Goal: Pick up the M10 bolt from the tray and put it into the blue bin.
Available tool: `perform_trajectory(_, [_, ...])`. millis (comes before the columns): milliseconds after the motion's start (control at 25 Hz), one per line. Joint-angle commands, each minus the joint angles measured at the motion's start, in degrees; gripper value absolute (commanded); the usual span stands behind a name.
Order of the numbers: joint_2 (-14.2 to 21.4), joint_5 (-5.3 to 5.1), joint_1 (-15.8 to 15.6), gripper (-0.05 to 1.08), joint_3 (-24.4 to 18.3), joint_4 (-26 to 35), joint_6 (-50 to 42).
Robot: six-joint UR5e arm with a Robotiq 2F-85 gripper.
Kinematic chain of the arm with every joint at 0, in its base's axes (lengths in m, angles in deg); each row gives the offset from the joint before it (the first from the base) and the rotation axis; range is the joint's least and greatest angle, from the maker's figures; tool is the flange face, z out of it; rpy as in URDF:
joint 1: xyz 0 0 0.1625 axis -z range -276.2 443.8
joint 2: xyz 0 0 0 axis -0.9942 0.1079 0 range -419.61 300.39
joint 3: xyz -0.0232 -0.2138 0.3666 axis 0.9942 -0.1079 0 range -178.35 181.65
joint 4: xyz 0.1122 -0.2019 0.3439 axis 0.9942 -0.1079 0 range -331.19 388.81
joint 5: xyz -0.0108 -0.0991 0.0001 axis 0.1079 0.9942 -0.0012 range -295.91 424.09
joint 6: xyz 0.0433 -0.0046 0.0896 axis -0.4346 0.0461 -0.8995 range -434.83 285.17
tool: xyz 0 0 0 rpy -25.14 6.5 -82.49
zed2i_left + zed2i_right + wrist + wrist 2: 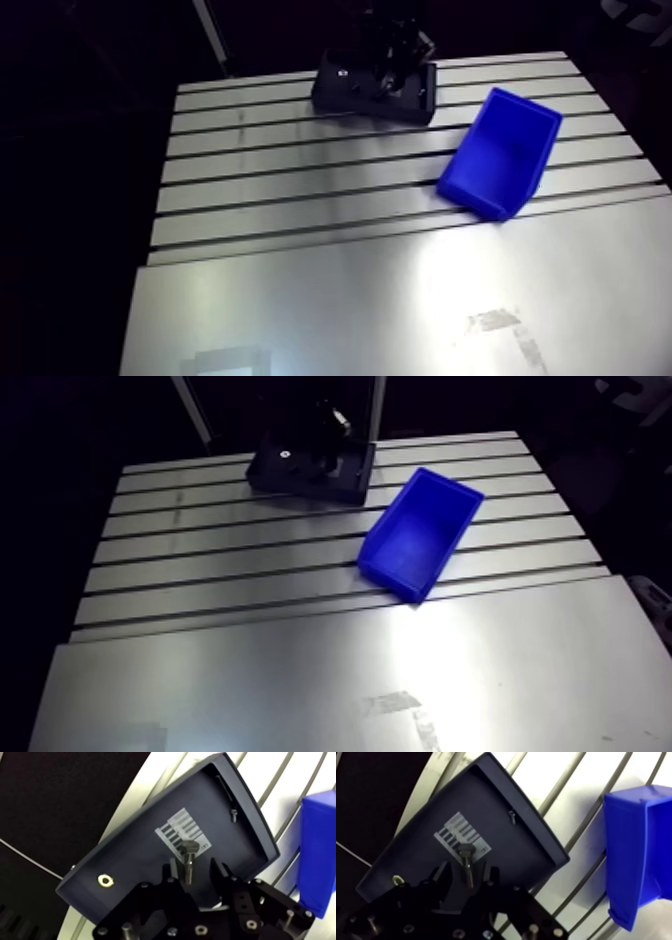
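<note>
A dark tray (125,852) lies at the far edge of the slotted table (300,200). On its floor, next to a white barred label (177,832), lies the M10 bolt (189,858), a grey hex-head bolt whose shank points back toward the gripper. My gripper (195,872) hangs low over the tray and is open. Its two fingers straddle the shank with a gap on each side. The blue bin (500,150) stands tilted on the table beside the tray, with its open side up.
A small screw (233,814) lies near the tray's wall on the bin side. A brass nut (105,881) sits at the opposite end of the tray. A smooth metal plate (400,310) covers the near part of the table.
</note>
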Motion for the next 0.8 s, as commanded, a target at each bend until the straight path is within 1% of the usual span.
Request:
perform_trajectory(40, [-0.1, -0.06, -0.1, 0.57, 0.0, 0.0, 0.1])
perform_trajectory(800, [-1.1, -0.15, -0.1, 0.63, 0.1, 0.0, 0.7])
